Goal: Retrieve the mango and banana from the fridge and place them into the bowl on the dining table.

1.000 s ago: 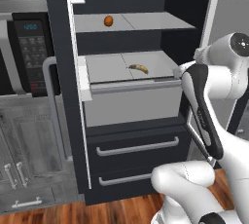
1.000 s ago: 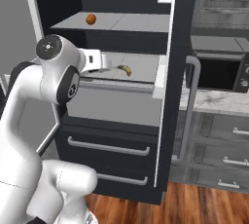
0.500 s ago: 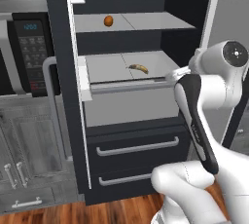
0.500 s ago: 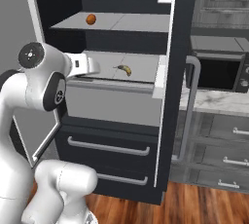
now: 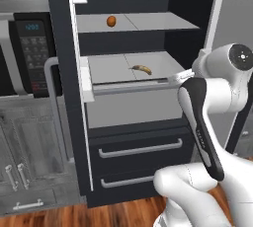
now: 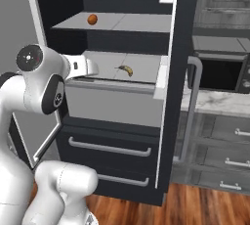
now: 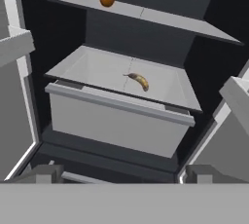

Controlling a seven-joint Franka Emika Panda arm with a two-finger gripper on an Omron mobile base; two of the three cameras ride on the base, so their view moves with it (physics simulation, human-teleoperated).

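The banana [image 7: 140, 80] lies ahead of and slightly above the wide-open, empty claw [image 7: 119, 172], its long axis running diagonally across the fridge [image 7: 121, 121] shelf.

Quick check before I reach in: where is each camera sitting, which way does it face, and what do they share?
Left base view: behind the arm's left, facing the open fridge; arm at lower right.
Right base view: behind its right, same fridge; arm at lower left.
Hand view: on the hand, looking into the shelves; open claw fingertips at bottom.
All three share the mango above and the banana below.
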